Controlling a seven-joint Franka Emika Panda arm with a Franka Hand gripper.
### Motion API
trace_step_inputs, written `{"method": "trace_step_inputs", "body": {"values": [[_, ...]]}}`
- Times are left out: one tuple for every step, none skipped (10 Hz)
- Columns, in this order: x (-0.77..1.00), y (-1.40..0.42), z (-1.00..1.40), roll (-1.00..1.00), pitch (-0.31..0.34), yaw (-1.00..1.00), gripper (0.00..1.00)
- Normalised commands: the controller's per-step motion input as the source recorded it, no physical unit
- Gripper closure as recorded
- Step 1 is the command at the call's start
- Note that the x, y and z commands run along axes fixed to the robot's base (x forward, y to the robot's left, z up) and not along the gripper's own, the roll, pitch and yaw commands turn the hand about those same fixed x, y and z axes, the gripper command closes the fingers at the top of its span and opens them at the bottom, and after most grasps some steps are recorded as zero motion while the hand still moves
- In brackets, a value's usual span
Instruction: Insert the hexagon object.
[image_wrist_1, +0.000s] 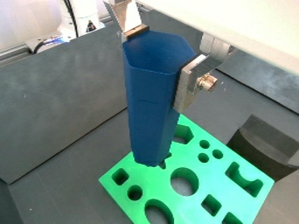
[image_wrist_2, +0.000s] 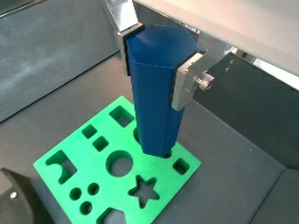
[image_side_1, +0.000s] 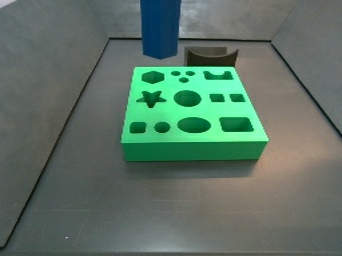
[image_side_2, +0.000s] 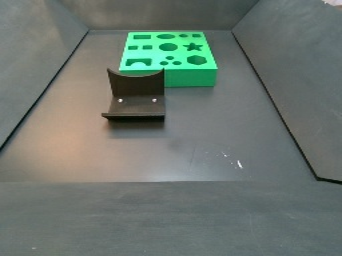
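The green block (image_side_1: 191, 112) with its shaped holes is lying flat on the dark floor, with the dark brown curved piece (image_side_2: 134, 96) sitting apart from it. Above the block, the blue hexagon object (image_wrist_1: 156, 101) is hanging upright, its lower end well above the block's top. The gripper (image_wrist_2: 156, 51) is clamping the hexagon object's upper end between its silver fingers (image_wrist_2: 187, 82).

Matte blue hexagon object (image_wrist_1: 152, 101) in the pincer's (image_wrist_1: 156, 54) silver metal fingers (image_wrist_1: 191, 77); green block (image_side_1: 191, 112) smooth plastic.

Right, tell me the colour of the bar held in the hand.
Plain matte blue bar, gripped by the hand; clearest in a wrist view.
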Motion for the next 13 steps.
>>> {"method": "trace_step_inputs", "body": {"values": [[-0.09,0.63,-0.14,-0.43,-0.323,0.0,1.0],[-0.24,0.6,-0.19,-0.35,-0.354,-0.03,1.0],[-0.43,0.62,-0.39,-0.15,-0.341,-0.07,1.0],[-0.53,0.69,-0.52,0.0,-0.311,-0.07,1.0],[-0.54,0.53,-0.61,0.12,-0.26,-0.07,1.0],[-0.49,0.41,-0.62,0.18,-0.213,-0.07,1.0],[-0.42,0.39,-0.67,0.15,-0.199,-0.1,1.0],[-0.12,0.4,-0.51,0.0,-0.114,-0.07,1.0],[0.06,0.39,-0.45,0.01,0.0,0.0,1.0],[0.33,0.39,-0.41,0.0,0.057,0.0,1.0],[0.46,0.34,-0.36,0.0,0.081,0.0,1.0],[0.41,0.26,-0.33,0.0,0.071,0.0,1.0],[0.3,0.21,-0.31,0.0,0.046,-0.03,1.0]]}}
